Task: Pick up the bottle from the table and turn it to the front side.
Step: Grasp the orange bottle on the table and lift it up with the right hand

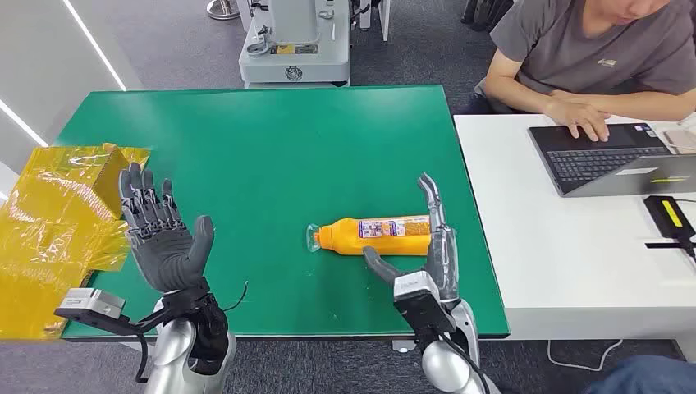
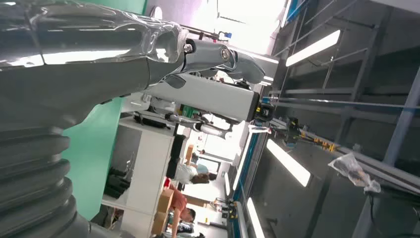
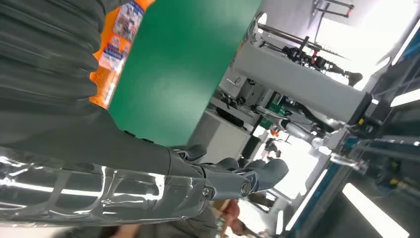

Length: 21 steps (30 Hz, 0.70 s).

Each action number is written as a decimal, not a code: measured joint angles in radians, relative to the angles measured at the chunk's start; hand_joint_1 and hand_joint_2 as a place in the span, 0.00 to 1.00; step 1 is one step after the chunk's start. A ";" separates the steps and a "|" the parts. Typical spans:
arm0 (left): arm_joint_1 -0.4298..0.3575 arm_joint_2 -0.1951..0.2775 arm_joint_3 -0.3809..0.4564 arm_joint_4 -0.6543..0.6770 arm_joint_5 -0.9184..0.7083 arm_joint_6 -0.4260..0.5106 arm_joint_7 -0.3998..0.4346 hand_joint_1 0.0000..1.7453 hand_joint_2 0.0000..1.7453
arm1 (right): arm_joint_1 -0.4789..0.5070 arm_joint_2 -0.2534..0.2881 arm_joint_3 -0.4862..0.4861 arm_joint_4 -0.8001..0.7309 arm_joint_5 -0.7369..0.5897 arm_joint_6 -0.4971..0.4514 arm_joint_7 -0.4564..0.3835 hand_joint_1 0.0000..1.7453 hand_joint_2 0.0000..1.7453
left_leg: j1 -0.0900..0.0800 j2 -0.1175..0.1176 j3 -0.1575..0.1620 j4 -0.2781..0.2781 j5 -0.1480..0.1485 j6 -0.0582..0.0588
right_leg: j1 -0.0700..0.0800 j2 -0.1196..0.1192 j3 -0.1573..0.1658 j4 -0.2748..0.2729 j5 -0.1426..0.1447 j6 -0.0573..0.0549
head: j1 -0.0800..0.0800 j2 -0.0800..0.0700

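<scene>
Over the green bench (image 1: 263, 148) the right hand (image 1: 423, 254) is held open, fingers straight, higher than the orange bottle (image 1: 373, 235) — closing unevenly could roll it away — left hand (image 1: 164, 234) open, raised

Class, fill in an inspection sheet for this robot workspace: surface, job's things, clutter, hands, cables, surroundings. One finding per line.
Surface: green table, flat, with a white table butted against its right side.
Job's things: orange bottle lying on its side, clear cap end toward the robot's left.
Clutter: crumpled yellow film over the table's left edge.
Hands: left hand raised, palm open, holding nothing; right hand open, higher than the bottle, fingers extended, not gripping.
Cables: thin black wire at the left wrist.
Surroundings: person typing on a laptop; grey machine behind the table.
</scene>
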 joint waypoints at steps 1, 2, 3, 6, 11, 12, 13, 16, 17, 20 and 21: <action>-0.001 0.000 0.000 0.000 -0.001 -0.003 0.000 0.00 1.00 | -0.014 -0.009 0.000 0.009 0.015 0.016 0.008 0.00 1.00 | 0.000 0.000 0.000 0.000 0.000 0.000 | 0.000 0.000 0.000 0.000 0.000 0.000 | 0.000 0.000; -0.002 0.000 0.000 0.000 -0.002 -0.005 0.000 0.00 1.00 | -0.028 -0.017 -0.001 0.019 0.028 0.030 0.013 0.00 1.00 | 0.000 0.000 0.000 0.000 0.000 0.000 | 0.000 0.000 0.000 0.000 0.000 0.000 | 0.000 0.000; -0.003 0.000 0.000 0.000 -0.004 -0.010 0.000 0.00 1.00 | -0.055 -0.032 -0.002 0.038 0.054 0.058 0.025 0.00 1.00 | 0.000 0.000 0.000 0.000 0.000 0.000 | 0.000 0.000 0.000 0.000 0.001 0.000 | 0.000 0.000; -0.010 0.000 0.000 0.000 -0.005 -0.024 0.000 0.00 1.00 | -0.156 -0.074 -0.001 0.119 0.120 0.158 0.065 0.00 1.00 | 0.000 0.000 0.000 0.000 0.001 0.000 | 0.000 0.000 0.000 0.000 0.002 0.001 | 0.000 0.000; -0.026 0.000 0.000 0.000 -0.003 -0.043 0.000 0.00 1.00 | -0.334 -0.132 0.014 0.266 0.180 0.334 0.115 0.00 1.00 | 0.000 0.000 0.000 0.001 0.002 0.001 | 0.000 0.000 0.000 0.000 0.002 0.000 | 0.000 0.000; -0.028 0.000 0.000 0.000 -0.003 -0.046 0.000 0.00 1.00 | -0.363 -0.144 0.021 0.292 0.186 0.370 0.118 0.00 1.00 | 0.000 0.000 0.000 0.001 0.002 0.001 | 0.000 0.000 0.000 0.000 0.002 0.000 | 0.000 0.000; -0.031 0.000 0.000 0.000 -0.002 -0.050 0.000 0.00 1.00 | -0.390 -0.157 0.029 0.317 0.188 0.409 0.116 0.00 1.00 | 0.000 0.000 0.000 0.001 0.002 0.001 | 0.000 0.000 0.000 0.000 0.002 0.000 | 0.000 0.000; -0.039 0.001 -0.001 0.004 0.001 -0.061 0.000 0.00 1.00 | -0.468 -0.207 0.063 0.394 0.162 0.555 0.091 0.00 1.00 | 0.000 0.000 0.000 0.001 0.002 0.001 | 0.000 0.000 0.000 0.000 0.002 0.000 | 0.000 0.000; -0.041 0.001 -0.002 0.006 0.003 -0.064 0.000 0.00 1.00 | -0.493 -0.225 0.076 0.417 0.147 0.602 0.081 0.00 1.00 | 0.000 0.000 0.000 0.001 0.001 0.001 | 0.000 0.000 0.000 0.000 0.002 0.000 | 0.000 0.000; -0.045 0.001 -0.006 0.011 0.006 -0.069 0.000 0.00 1.00 | -0.558 -0.275 0.112 0.476 0.094 0.706 0.059 0.00 1.00 | 0.000 -0.001 -0.001 0.001 0.001 0.001 | 0.000 -0.002 0.000 0.000 0.002 0.001 | 0.000 0.000; -0.047 0.002 -0.008 0.012 0.007 -0.070 0.000 0.00 1.00 | -0.575 -0.291 0.124 0.492 0.077 0.734 0.055 0.00 1.00 | 0.000 -0.002 -0.001 0.001 0.001 0.001 | 0.000 -0.002 0.000 0.000 0.002 0.001 | 0.000 0.000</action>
